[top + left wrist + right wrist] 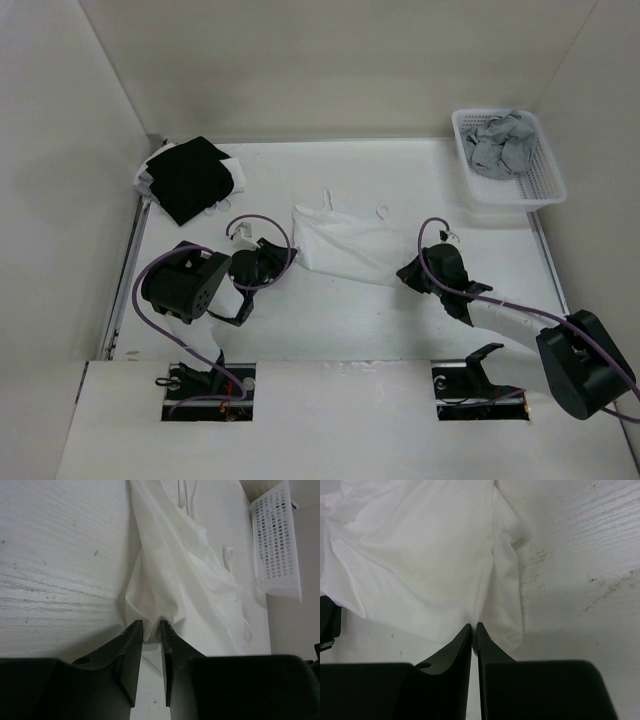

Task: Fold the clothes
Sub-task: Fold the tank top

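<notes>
Left hand point(151, 626) is pinching a bunched edge of the white camisole point(345, 248), lying on the bench point(330, 325); right hand point(474, 628) is pinching the opposite edge. Both grips are looking thin; the fabric is likely slipping out once lifting starts.

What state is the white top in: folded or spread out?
Spread out, though wrinkled: the white top lies open on the table, both straps showing at its far edge.

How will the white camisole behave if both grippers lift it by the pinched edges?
Probably floppy: the white camisole puckers into folds at the left gripper, so it should sag between that and the right gripper. Likely very light; it looks thin and lies flat. The straps lie loose and may dangle or snag.
</notes>
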